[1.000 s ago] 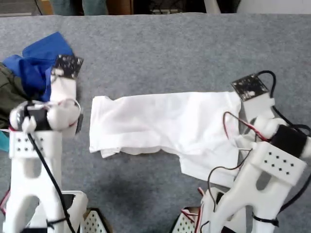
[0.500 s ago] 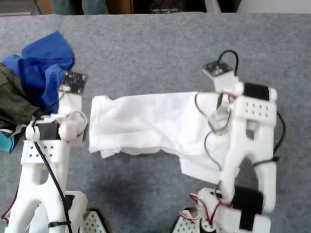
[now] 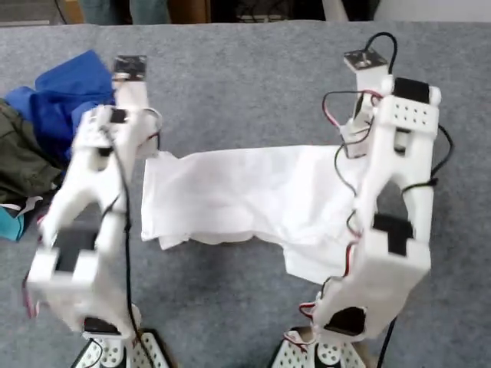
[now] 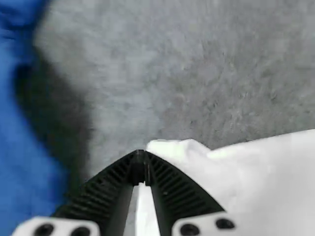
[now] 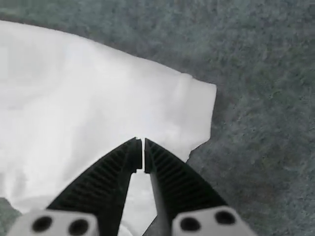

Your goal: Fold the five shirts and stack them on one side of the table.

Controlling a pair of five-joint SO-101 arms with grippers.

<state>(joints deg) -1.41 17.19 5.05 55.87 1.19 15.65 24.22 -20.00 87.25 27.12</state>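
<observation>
Overhead, 2 white arms are pictured stretched out across a grey felt-covered table [image 3: 253, 77], 1 at each end of a white shirt [image 3: 245, 199]. The shirt is laid out in a long, rumpled band between them, with a flap spilling out on the side nearer the arms' bases, by the right arm [image 3: 391, 184].

The left claw [image 4: 141, 156] is seen drawn shut, its black ribbed fingers meeting at the tips, with only a thin slit left behind them. A corner of the white shirt is found just ahead of and beneath those tips. Whether any cloth is pinched cannot be told.

A crumpled blue shirt [image 3: 65, 96] is heaped on the outer side of the left claw, apart from the white one. A dark olive garment [image 3: 19, 161] is bunched against it, back toward the base of the left arm [image 3: 100, 176], and a bit of teal cloth [image 3: 8, 222] is caught at the table's edge.

The right claw [image 5: 142, 145] is shown all but closed, a hairline gap left at its tips and nothing gripped. It is held over the shirt's opposite end, whose rounded corner lies just ahead of the tips and toward the outer side. Bare grey felt is seen beyond.
</observation>
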